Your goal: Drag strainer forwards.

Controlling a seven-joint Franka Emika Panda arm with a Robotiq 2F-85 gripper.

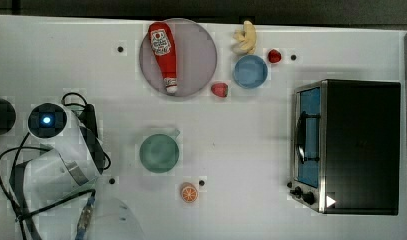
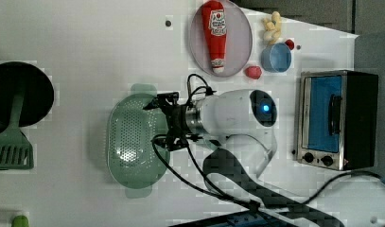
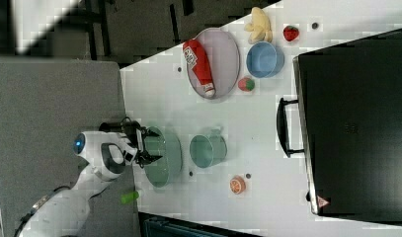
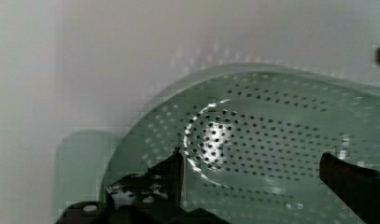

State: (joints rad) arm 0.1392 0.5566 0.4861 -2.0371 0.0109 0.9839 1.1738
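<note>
The strainer is a large pale mint-green oval basket with a dotted bottom, lying on the white table in the left view. My gripper hangs open over the strainer's rim on the left view's right side, one finger on each side of empty air. In the right view the open gripper reaches over the strainer from the right view's left. The wrist view looks down into the strainer's perforated bottom, with my black fingertips spread wide above it. Nothing is held.
A teal cup stands close beside the strainer. A ketchup bottle lies on a grey plate. A blue bowl, a banana, an orange slice and a toaster oven are farther off. A black pan and a green spatula lie at the left view's left.
</note>
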